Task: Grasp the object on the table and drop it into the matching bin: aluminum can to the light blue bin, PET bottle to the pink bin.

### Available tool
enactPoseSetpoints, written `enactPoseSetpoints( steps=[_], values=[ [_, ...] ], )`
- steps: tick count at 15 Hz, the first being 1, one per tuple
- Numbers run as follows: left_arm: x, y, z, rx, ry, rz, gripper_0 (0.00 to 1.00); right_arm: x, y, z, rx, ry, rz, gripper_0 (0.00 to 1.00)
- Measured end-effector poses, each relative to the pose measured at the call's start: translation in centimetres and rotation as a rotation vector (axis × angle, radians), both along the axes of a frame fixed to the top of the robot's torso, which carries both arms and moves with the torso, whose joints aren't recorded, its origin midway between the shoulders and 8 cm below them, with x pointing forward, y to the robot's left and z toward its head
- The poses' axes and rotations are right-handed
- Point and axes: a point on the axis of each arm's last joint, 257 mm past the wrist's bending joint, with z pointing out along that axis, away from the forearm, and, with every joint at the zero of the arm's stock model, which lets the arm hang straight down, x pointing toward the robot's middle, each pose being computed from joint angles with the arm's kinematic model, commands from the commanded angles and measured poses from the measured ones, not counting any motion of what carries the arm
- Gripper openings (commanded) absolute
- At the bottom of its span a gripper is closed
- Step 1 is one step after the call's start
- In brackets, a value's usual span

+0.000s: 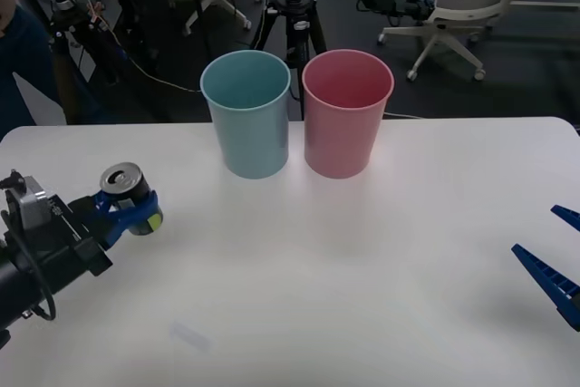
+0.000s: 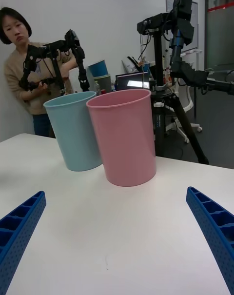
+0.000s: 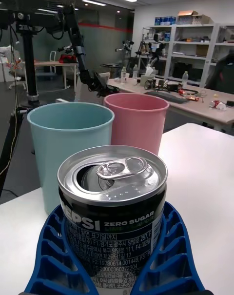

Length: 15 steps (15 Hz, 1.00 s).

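Observation:
A small dark aluminum can (image 1: pixel 130 193) with a silver pull-tab top sits between the blue fingers of my left gripper (image 1: pixel 132 208) at the table's left side; the wrist view shows the fingers wrapped around the can (image 3: pixel 113 212). The light blue bin (image 1: pixel 247 113) stands at the back centre, to the right of and beyond the can, with the pink bin (image 1: pixel 346 112) touching its right side. Both bins stand behind the can, light blue bin (image 3: pixel 68 144) and pink bin (image 3: pixel 136 121). My right gripper (image 1: pixel 564 256) waits open at the table's right edge, facing the pink bin (image 2: pixel 124 136).
The white table (image 1: pixel 344 269) spreads wide between the two arms. Behind the bins stand a black tripod (image 1: pixel 293 15) and an office chair (image 1: pixel 462 2). A person stands off the table's far left corner, touching none of the task's things.

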Motion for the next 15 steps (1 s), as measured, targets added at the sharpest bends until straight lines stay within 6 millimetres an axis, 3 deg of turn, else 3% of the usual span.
enactPoseSetpoints(
  steps=[6,11,15],
  values=[
    [1.8,-1.6,7.4,0.043,-0.040,-0.079,0.00,0.0,0.0,0.0,0.000,0.000,0.000,1.00],
    [5.6,-4.1,12.7,0.001,-0.023,-0.120,0.00,0.0,0.0,0.0,0.000,0.000,0.000,1.00],
    [10.2,-5.4,15.3,-0.011,-0.044,-0.137,0.00,0.0,0.0,0.0,0.000,0.000,0.000,1.00]
  ],
)
